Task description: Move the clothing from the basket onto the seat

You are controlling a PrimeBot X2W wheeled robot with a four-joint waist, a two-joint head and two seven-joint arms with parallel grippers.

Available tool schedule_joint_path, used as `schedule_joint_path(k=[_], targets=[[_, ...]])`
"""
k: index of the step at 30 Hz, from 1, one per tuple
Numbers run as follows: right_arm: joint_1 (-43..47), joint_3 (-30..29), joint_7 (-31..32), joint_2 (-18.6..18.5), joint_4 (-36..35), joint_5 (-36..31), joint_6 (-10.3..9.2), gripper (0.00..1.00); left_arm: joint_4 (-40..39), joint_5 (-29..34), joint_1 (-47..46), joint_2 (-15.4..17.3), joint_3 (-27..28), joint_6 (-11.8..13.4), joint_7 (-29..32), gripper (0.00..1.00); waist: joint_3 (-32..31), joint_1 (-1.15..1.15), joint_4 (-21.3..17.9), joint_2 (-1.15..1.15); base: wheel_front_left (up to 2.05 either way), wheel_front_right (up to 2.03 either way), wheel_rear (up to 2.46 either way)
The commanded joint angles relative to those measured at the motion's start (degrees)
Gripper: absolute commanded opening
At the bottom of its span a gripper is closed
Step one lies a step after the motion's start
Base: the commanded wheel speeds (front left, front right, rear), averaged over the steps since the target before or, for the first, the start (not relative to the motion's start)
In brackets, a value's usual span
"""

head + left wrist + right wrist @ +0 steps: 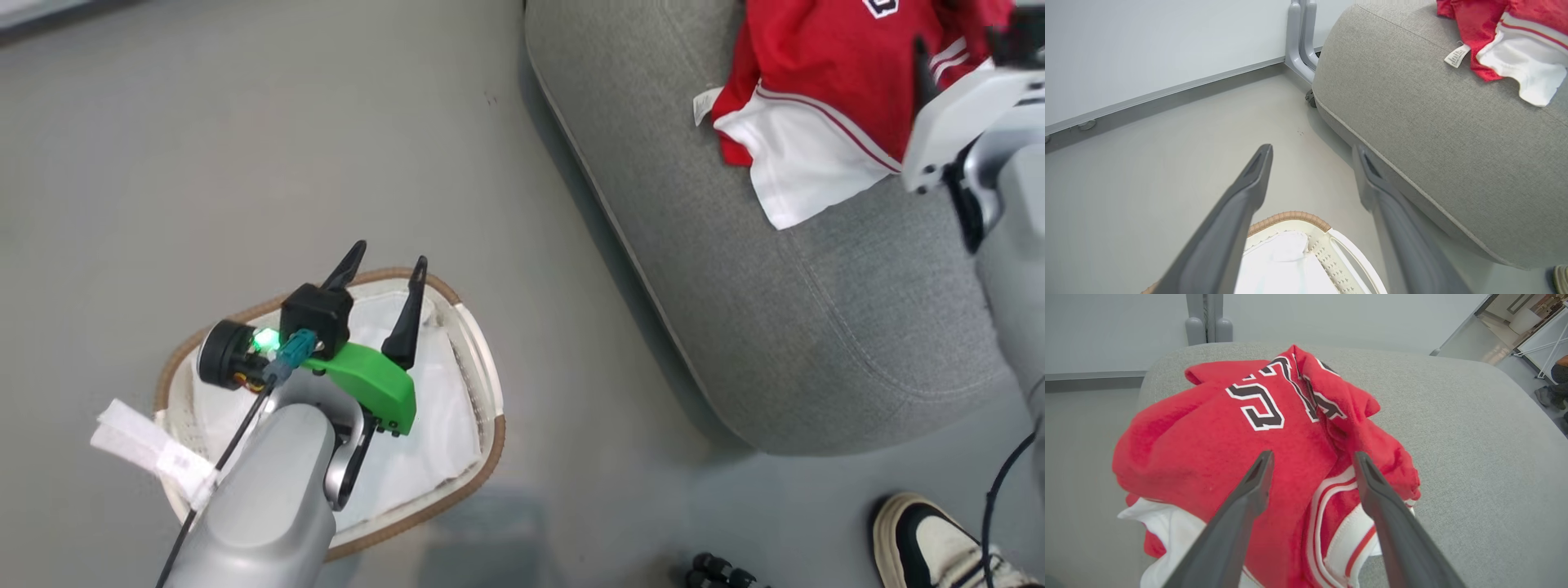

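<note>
My left tool (390,255) has two long dark fingers (411,310) tapering to points, set on a black block (317,314). Below it is a bright green bracket (371,384) with small dark screws (381,428) at its lower edge. Beside the block are a round black unit (222,353) lit green and a teal plug (294,347) with a thin black cable (224,457). My left forearm (269,498) is smooth silver-grey. My right arm (959,122) has a white shell over grey links, and my right tool (1313,454) has the same matte grey fingers.
</note>
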Motion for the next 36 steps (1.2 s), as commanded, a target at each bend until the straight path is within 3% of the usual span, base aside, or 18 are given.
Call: schedule_joint_path(k=[1, 10, 18, 24, 36], targets=[[1.32, 1.24, -0.77, 0.79, -0.30, 0.61, -0.08, 1.00, -0.38, -0.50, 1.41, -0.18, 0.94, 0.48, -0.30, 1.00, -2.98, 0.00, 1.50, 0.00, 0.00, 0.00, 0.00], [5.50, 10.10, -2.68, 4.81, -4.00, 5.71, -0.08, 1.00, -2.10, 0.82, 5.14, -1.49, 6.70, 2.31, -0.25, 1.00, -7.07, 0.00, 6.41, 0.00, 0.00, 0.00, 0.00], [11.53, 14.52, -2.94, 4.58, -12.79, 11.62, -0.08, 1.00, -4.05, 3.34, 8.58, -2.33, 11.64, 3.65, -0.26, 1.00, -9.17, 0.00, 11.19, 0.00, 0.00, 0.00, 0.00], [18.45, 12.40, -2.96, 4.58, -22.68, 13.89, -0.08, 1.00, -6.77, 4.77, 11.68, -2.91, 15.92, 4.10, -0.26, 1.00, -10.40, 0.00, 14.08, 0.00, 0.00, 0.00, 0.00], [30.45, 6.40, -2.91, 7.93, -35.75, 10.11, -0.08, 1.00, -11.49, 8.21, 18.34, -4.05, 24.67, 3.77, -0.26, 1.00, -12.61, 0.00, 15.95, 0.00, 0.00, 0.00, 0.00]])
